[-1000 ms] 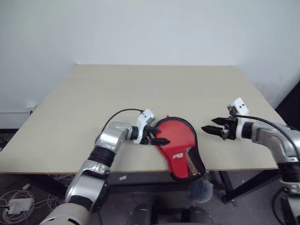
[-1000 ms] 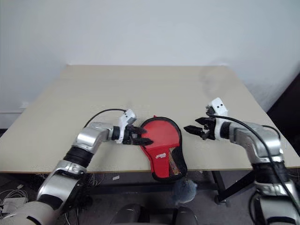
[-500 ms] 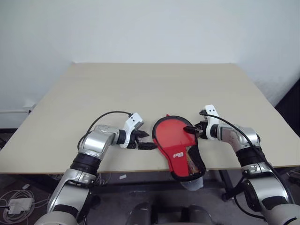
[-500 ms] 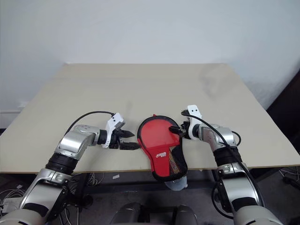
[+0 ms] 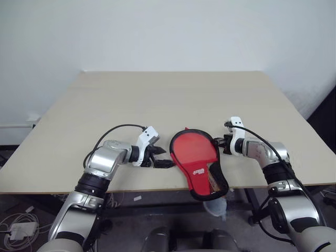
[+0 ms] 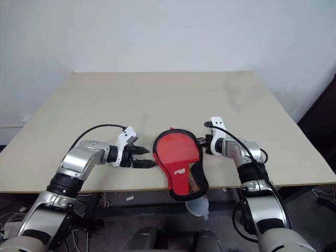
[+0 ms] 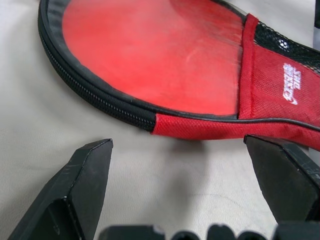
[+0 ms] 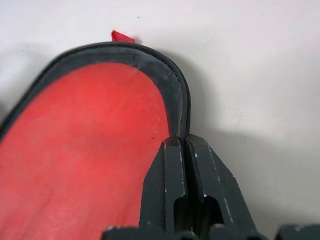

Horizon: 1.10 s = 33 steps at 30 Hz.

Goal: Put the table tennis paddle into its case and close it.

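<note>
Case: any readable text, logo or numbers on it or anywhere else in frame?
One marking: a small white logo printed on the red fabric panel of the case, beside the mesh. Its letters are too blurred to read in the left wrist view and too small in the head views. No other text, numbers or signs.

We see the case lying flat on the counter, close to its near edge and about midway between left and right. Its round end points to the far side; its narrow end reaches past the near edge and hangs over it. The paddle lies in the case's round part. To the left of the case, just beside it and apart from it, our left tool sits low over the counter. On the right, our right tool meets the case's right rim. The counter's far half lies behind all of these, up to the wall.
</note>
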Each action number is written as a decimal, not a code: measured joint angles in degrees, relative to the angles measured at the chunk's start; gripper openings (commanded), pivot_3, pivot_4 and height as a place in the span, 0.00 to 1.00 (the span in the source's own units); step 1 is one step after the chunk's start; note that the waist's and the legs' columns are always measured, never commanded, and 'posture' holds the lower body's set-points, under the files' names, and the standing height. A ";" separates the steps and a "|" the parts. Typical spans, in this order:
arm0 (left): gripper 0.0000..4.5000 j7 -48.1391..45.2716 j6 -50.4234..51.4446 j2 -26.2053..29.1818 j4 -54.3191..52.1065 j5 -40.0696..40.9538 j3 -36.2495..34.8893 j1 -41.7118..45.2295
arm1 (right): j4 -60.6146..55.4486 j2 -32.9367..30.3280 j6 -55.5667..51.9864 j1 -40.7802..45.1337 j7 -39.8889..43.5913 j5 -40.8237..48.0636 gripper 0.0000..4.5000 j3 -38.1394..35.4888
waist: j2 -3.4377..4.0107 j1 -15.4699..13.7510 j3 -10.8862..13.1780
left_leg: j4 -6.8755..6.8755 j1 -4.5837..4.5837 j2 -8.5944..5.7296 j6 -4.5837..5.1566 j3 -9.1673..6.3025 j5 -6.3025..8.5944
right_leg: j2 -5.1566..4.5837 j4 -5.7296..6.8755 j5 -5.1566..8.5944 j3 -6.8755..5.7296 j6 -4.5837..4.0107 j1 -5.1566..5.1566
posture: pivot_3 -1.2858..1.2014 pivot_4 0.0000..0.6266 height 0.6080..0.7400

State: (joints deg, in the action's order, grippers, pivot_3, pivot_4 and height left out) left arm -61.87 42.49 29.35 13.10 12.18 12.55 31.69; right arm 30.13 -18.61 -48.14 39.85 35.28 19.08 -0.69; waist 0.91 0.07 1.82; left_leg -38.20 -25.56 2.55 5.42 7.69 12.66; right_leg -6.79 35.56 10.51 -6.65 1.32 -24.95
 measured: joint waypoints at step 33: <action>1.00 1.91 -1.06 -2.43 1.63 -0.09 0.22 -0.58 | 11.83 8.64 16.86 12.38 -31.68 5.66 0.01 -25.70 | 0.05 1.39 -0.01 | 0.01 0.14 0.33 0.04 1.05 -0.20 | 0.65 0.19 -0.21 1.36 -0.16 -0.45 | 0.52 0.00 1.00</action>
State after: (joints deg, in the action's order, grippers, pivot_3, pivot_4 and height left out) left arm -59.96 41.43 26.92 14.72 12.09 12.77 31.11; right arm 41.96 -9.98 -31.28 52.23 3.60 24.74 -26.39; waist 0.97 1.46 1.81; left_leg -38.19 -25.42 2.88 5.45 8.74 12.45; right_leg -6.15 35.75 10.31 -5.29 1.16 -25.40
